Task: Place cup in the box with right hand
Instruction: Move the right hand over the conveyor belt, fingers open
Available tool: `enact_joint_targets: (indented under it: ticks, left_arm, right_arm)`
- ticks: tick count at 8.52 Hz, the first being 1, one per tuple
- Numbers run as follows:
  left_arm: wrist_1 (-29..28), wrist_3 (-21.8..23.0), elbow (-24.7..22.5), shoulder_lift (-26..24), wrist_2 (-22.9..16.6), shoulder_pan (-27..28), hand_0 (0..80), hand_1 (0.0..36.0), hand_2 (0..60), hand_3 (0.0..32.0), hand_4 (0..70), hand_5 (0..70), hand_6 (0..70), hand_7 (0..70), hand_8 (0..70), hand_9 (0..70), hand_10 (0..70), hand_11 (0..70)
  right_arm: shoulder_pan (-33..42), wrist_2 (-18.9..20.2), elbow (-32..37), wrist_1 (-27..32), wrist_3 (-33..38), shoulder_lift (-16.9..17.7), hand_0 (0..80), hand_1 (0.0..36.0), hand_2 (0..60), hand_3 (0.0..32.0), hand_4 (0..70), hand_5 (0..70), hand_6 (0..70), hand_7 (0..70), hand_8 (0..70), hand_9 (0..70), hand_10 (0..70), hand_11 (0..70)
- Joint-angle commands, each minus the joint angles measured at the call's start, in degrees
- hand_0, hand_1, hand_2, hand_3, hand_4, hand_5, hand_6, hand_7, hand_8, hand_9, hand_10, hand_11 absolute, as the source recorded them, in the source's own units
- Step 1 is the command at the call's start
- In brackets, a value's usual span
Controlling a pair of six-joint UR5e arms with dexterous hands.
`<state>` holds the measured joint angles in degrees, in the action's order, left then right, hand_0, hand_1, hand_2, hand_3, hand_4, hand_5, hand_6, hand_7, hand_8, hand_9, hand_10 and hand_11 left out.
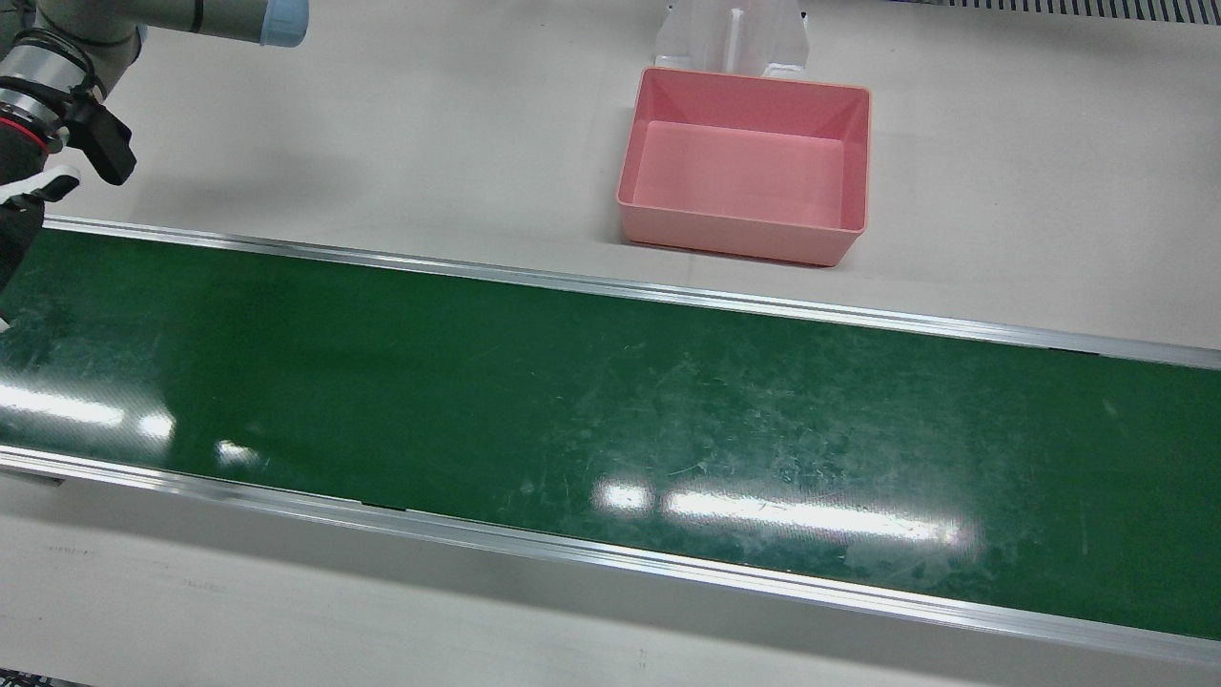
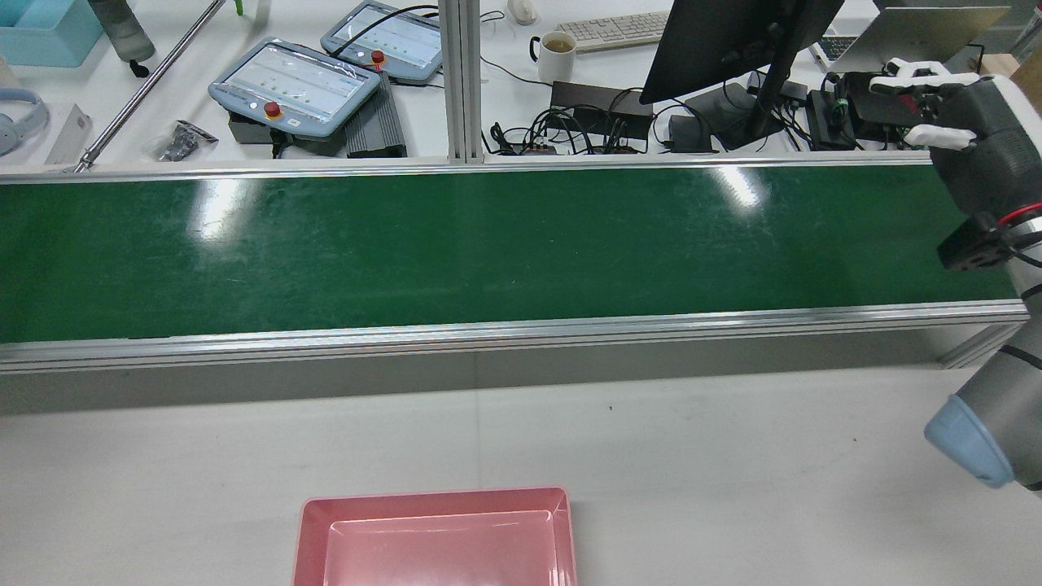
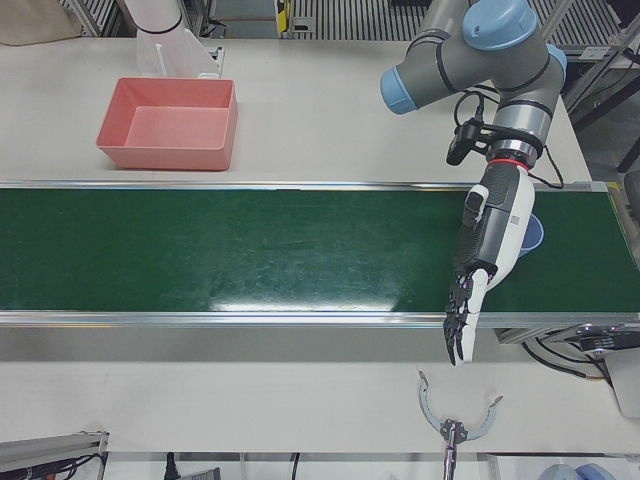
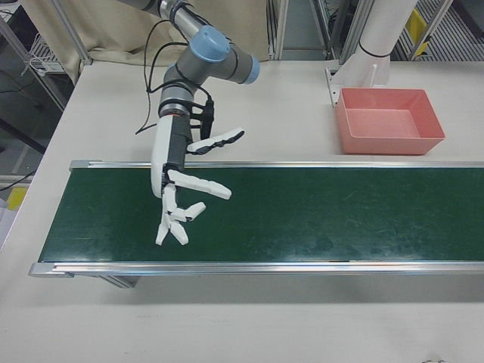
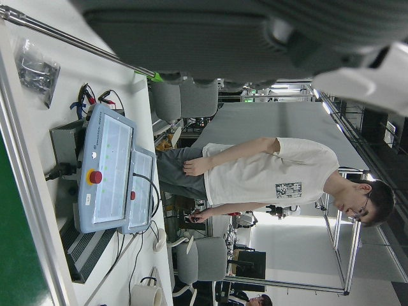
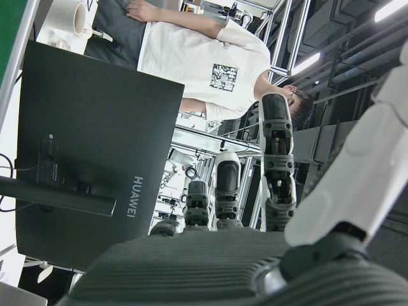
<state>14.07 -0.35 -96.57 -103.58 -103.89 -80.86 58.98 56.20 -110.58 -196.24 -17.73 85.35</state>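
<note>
A blue cup (image 3: 534, 233) sits at the right end of the green belt (image 3: 250, 255) in the left-front view, partly hidden behind my left hand (image 3: 485, 245). That hand stretches over the belt with straight fingers and holds nothing; I cannot tell if it touches the cup. My right hand (image 4: 180, 189) hovers open over the other end of the belt (image 4: 302, 215), fingers spread. It also shows in the rear view, where the right hand (image 2: 969, 122) is at the far right. The empty pink box (image 1: 734, 234) stands on the white table behind the belt; no cup is near it.
Beyond the belt, a desk holds teach pendants (image 2: 293, 81), a monitor (image 2: 733, 41), a mug (image 2: 558, 45) and cables. A person (image 5: 255, 172) stands behind that desk. A white pedestal (image 4: 378, 45) rises behind the box. A metal tool (image 3: 455, 420) lies at the table's front.
</note>
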Motion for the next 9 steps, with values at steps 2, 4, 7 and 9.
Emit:
enact_joint_targets:
  ticks: [2,4,7,9]
  left_arm:
    - [0.0,0.0,0.0,0.0,0.0,0.0,0.0,0.0,0.0,0.0,0.0,0.0,0.0,0.0,0.0,0.0,0.0,0.0]
    - [0.1,0.0,-0.1,0.0,0.0,0.0,0.0,0.0,0.0,0.0,0.0,0.0,0.0,0.0,0.0,0.0,0.0,0.0]
    - [0.1,0.0,-0.1,0.0,0.0,0.0,0.0,0.0,0.0,0.0,0.0,0.0,0.0,0.0,0.0,0.0,0.0,0.0]
    - [0.1,0.0,0.0,0.0,0.0,0.0,0.0,0.0,0.0,0.0,0.0,0.0,0.0,0.0,0.0,0.0,0.0,0.0]
  right_arm:
    - [-11.3,-12.1,-2.3,-11.7,0.0,-8.4,49.2,0.2,0.0,0.0,70.0,0.5,13.4,66.5,6.5,20.3,0.0,0.0]
    - [-16.8,-19.7,-5.3,-17.7,-0.3,-10.5,51.2,2.8,0.0,0.0,70.0,0.9,14.3,70.0,6.3,21.3,0.0,0.0]
    - [-18.3,-21.8,2.8,-16.9,-0.3,-17.7,52.1,3.4,0.0,0.0,70.0,1.0,15.0,70.0,7.4,23.3,0.0,0.0]
    - [-18.2,-23.3,4.0,-16.9,-0.4,-19.3,50.3,1.3,0.0,0.0,70.0,0.7,14.5,70.0,8.0,23.7,0.0,0.0]
